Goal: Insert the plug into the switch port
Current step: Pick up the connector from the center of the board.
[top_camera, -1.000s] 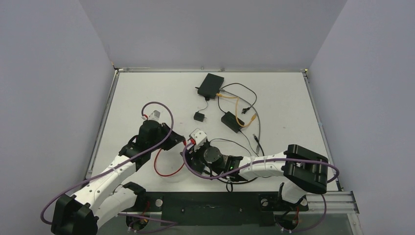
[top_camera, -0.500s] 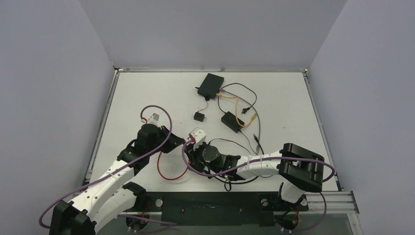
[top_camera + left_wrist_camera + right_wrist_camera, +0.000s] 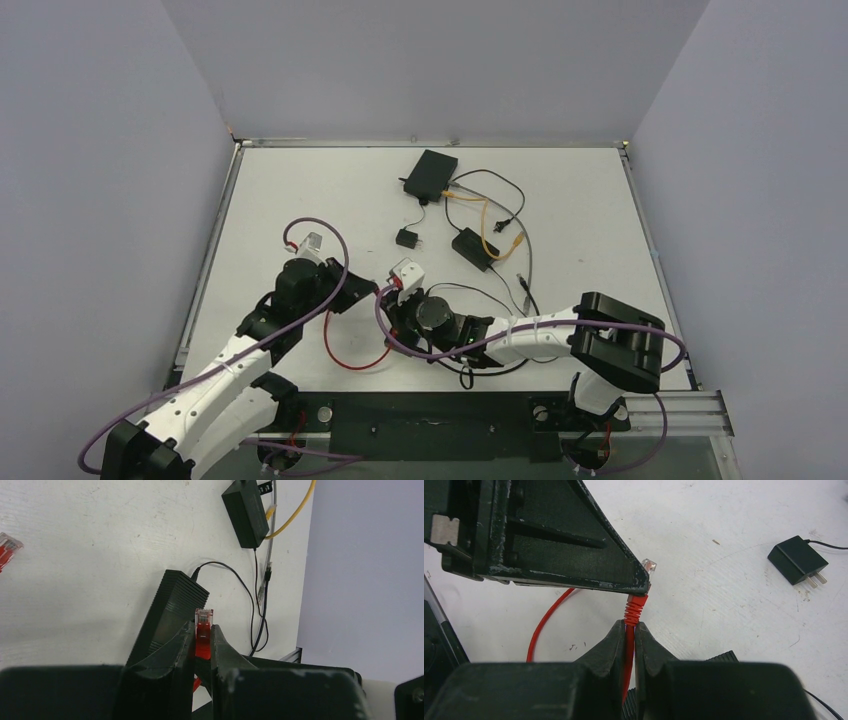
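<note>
The left tool (image 3: 203, 632) pinches the red plug (image 3: 203, 617), tip pointing outward. The right tool (image 3: 630, 627) is clamped on the cable (image 3: 629, 650) just behind the plug, likely to steady it for a regrasp. Well beyond the plug, two black boxes (image 3: 470, 247), one probably the switch, lie on the surface (image 3: 300, 190).

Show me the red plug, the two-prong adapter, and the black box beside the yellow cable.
red plug (image 3: 203, 639): left wrist view, on its red body below the clear tip.
two-prong adapter (image 3: 796, 559): right wrist view, middle of its top face.
black box (image 3: 245, 512): left wrist view, middle of its top face.
</note>
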Controlling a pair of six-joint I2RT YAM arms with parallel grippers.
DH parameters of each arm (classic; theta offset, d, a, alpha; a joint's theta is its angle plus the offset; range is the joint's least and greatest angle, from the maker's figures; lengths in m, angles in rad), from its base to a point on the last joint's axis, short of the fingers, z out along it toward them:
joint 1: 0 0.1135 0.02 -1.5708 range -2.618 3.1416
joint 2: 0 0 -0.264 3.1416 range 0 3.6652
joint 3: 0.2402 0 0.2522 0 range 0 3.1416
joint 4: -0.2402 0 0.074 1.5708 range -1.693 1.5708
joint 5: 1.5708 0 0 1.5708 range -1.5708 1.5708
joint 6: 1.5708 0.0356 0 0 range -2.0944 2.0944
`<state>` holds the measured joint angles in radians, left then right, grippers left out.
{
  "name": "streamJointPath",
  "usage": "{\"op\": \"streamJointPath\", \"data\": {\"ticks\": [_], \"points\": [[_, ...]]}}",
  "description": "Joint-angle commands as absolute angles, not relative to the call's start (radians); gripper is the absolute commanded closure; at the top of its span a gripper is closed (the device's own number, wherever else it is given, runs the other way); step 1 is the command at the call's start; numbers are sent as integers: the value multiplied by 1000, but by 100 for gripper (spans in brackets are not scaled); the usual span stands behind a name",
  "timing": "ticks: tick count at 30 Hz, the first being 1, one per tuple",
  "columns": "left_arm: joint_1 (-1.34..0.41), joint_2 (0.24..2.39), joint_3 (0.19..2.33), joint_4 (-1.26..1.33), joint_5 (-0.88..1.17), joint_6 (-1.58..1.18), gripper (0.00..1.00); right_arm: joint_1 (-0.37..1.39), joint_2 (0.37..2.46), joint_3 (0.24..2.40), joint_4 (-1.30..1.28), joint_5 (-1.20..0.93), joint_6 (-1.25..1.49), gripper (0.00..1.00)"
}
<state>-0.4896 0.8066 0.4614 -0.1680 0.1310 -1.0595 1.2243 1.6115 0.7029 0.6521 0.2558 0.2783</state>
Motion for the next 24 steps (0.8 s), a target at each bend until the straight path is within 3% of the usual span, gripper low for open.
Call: {"op": "streamJointPath", "data": {"ticks": [1,4,6,15,24], "points": [[-499,764,413,59,281,-1055,88,1225,1560,682,747,203,287,100],[-498,736,381,103,305,-1040,72,1225,1535,660,751,188,283,100],[-497,727,393,93,323,-1002,68,1225,1510,638,742,165,273,100],[-493,721,497,-82,412,-796,59,1221,1323,496,682,29,205,100],[-485,755,567,-181,631,-663,58,1189,1122,416,525,-186,138,100]]}}
